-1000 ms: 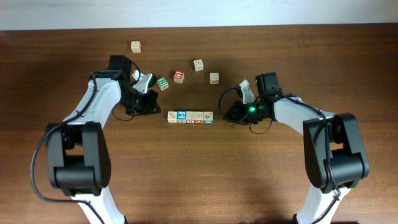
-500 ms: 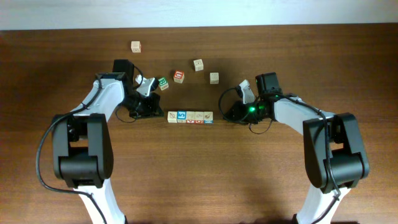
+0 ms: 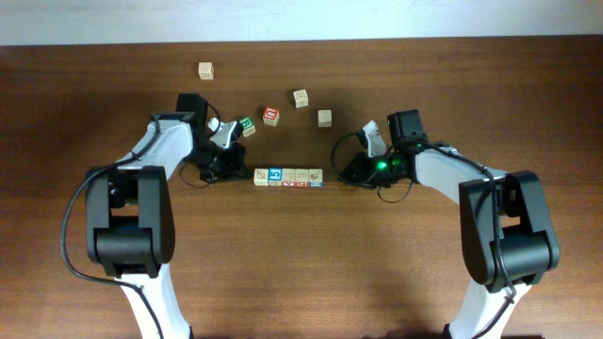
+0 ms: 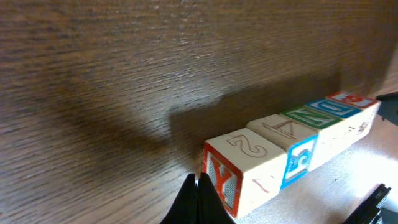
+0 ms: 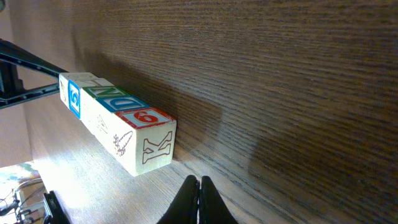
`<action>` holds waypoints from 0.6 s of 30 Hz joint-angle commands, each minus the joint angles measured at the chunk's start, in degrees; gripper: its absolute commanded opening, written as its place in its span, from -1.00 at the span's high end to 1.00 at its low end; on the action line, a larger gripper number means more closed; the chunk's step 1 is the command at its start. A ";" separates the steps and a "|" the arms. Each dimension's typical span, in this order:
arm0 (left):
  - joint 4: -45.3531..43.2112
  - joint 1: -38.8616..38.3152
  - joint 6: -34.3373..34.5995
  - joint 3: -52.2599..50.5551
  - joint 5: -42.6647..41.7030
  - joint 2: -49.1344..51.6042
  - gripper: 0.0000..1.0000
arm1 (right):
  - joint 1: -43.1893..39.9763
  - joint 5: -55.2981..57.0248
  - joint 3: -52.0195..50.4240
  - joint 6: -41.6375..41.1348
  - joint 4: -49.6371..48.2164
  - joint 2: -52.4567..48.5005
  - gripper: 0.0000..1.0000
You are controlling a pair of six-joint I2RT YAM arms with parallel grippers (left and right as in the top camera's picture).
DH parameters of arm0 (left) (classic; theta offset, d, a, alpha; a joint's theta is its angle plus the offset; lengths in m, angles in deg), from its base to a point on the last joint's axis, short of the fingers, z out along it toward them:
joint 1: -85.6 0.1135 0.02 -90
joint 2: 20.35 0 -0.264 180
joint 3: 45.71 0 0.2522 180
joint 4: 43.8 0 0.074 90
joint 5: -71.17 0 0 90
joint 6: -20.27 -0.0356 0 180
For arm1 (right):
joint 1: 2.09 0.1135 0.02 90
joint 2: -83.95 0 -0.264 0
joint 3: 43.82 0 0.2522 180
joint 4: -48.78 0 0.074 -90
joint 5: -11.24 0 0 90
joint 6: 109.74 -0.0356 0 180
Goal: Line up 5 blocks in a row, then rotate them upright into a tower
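**A:** the row of five blocks is lined up mid-table. Is anything being gripped?

**B:** nope, the left pincer and right pincer are both clamped shut on nothing, parked just beside the row's ends. Probably a push-to-rotate step, so sideways nudges at the ends are called for next

Overhead, the prints on the row are mostly too small to read, same for the loose blocks beyond it. Left wrist view: side faces toward the row's far end wash out in glare. Right wrist view: blocks at the row's far end bunch together, can't tell them apart.
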 commanded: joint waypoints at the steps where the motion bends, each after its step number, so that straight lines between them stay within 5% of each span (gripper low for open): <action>1: -0.11 -0.17 0.59 -0.55 -2.14 0.52 1.00 | 0.22 -0.31 -0.31 -0.26 -0.15 -0.70 0.91; 18: 0.74 -0.17 0.09 1.49 -5.55 0.52 1.00 | 0.26 -0.09 -0.31 -0.24 -0.15 -0.70 0.91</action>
